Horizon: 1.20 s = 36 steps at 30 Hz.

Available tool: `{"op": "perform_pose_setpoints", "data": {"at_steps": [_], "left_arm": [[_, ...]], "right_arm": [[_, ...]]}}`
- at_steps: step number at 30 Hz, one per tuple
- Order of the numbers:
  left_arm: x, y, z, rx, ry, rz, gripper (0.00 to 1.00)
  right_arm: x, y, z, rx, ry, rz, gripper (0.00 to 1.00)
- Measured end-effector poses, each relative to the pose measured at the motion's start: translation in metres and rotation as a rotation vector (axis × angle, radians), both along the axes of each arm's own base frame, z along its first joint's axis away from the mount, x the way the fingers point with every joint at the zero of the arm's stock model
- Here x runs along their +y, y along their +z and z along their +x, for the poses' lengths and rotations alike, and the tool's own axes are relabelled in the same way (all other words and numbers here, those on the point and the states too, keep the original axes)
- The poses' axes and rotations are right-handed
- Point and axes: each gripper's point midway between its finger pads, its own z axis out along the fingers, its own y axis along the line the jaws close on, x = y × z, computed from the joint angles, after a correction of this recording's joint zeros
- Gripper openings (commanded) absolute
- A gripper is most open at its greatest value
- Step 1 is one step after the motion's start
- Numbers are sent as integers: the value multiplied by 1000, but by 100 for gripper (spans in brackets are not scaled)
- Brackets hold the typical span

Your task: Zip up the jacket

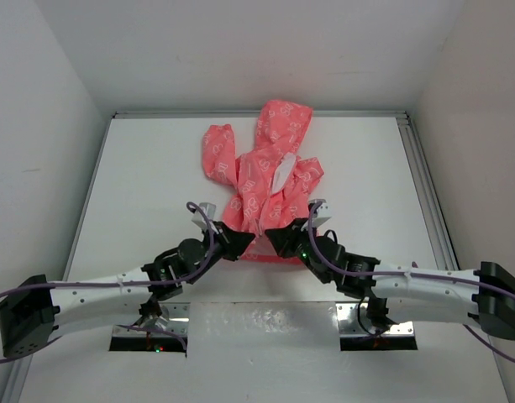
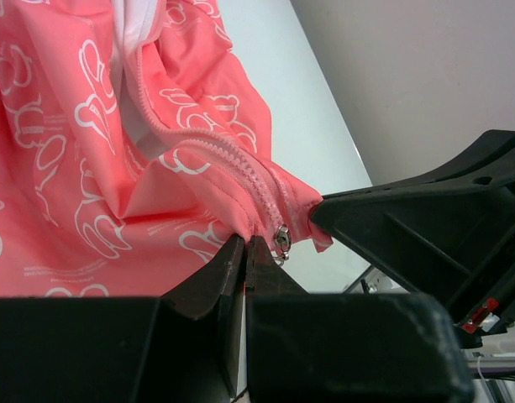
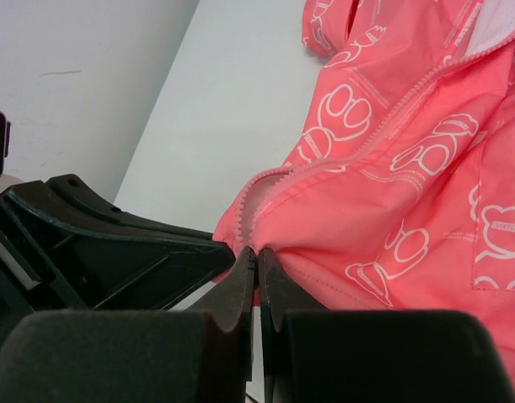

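From above, the near hem of the jacket (image 1: 261, 180) lay under the left gripper (image 1: 239, 243) and the right gripper (image 1: 275, 238), so the bottom of the zip was covered there. The zipper slider (image 2: 281, 239) was too small to make out from above and was out of sight in the right wrist view. In the left wrist view the jacket ran off the top and left edges, the right gripper was cut by the right edge, and the near part of the left gripper was blurred. In the right wrist view the jacket was cut at the top and right, the left gripper at the left edge, and the hem pinched in the right gripper was hidden.
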Motion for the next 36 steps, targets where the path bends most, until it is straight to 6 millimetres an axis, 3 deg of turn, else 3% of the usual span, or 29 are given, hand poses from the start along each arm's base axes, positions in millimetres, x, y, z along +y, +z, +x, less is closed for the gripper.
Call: {"op": "perform_pose_setpoints", "data": {"at_steps": [9, 18, 26, 31, 36], "left_arm": [[2, -14, 1, 20, 15, 48, 0], [6, 10, -7, 16, -5, -39, 0], [-2, -15, -8, 104, -9, -14, 0], [-9, 1, -10, 103, -30, -98, 0], [-10, 10, -17, 87, -65, -143, 0]], "right_arm": [[11, -5, 1, 17, 17, -30, 0], [12, -6, 10, 7, -23, -53, 0], [15, 4, 1, -4, 34, -7, 0], [9, 18, -1, -29, 31, 62, 0], [0, 13, -4, -18, 19, 83, 0]]}}
